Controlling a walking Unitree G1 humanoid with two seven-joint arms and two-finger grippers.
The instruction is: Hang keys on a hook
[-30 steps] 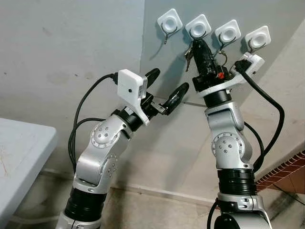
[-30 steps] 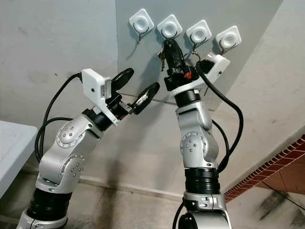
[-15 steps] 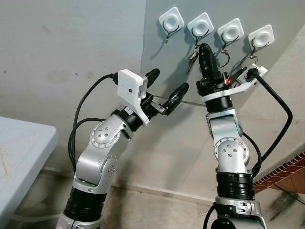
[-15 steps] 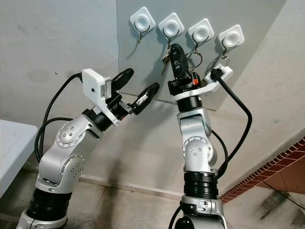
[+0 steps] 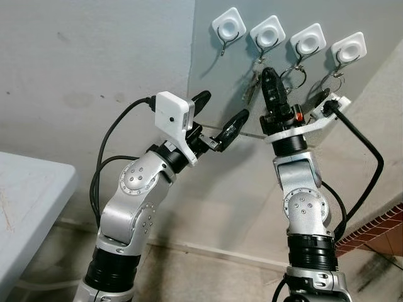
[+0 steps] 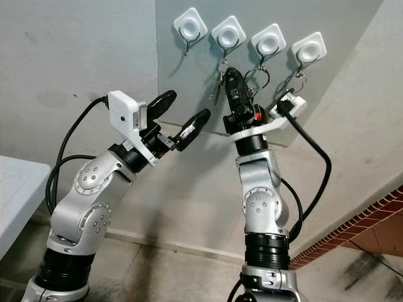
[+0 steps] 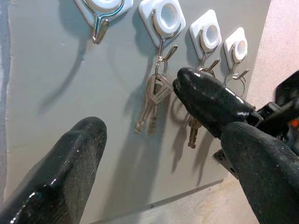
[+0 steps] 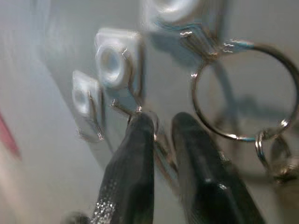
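Note:
Four white hooks sit in a row on a grey board (image 5: 211, 82). A bunch of keys (image 5: 252, 87) (image 7: 152, 100) hangs from the second hook (image 5: 267, 31). My right gripper (image 5: 269, 75) (image 8: 161, 123) points up just beside and below those keys, its fingers (image 7: 205, 100) a narrow gap apart with nothing held. A key ring (image 8: 243, 93) hangs from the third hook (image 5: 306, 39), close behind the right gripper. My left gripper (image 5: 223, 106) is open, held in the air left of the keys and below the first hook (image 5: 228, 25), which is bare.
The fourth hook (image 5: 348, 47) carries another ring with keys (image 5: 332, 80). A white table (image 5: 25, 201) stands at the left. A brick-patterned strip (image 5: 378, 226) runs along the lower right. A black cable (image 5: 368, 170) loops off my right wrist.
My right gripper has come down and back from the second hook, leaving the keys hanging there, and its wrist has turned. The left arm has stayed still.

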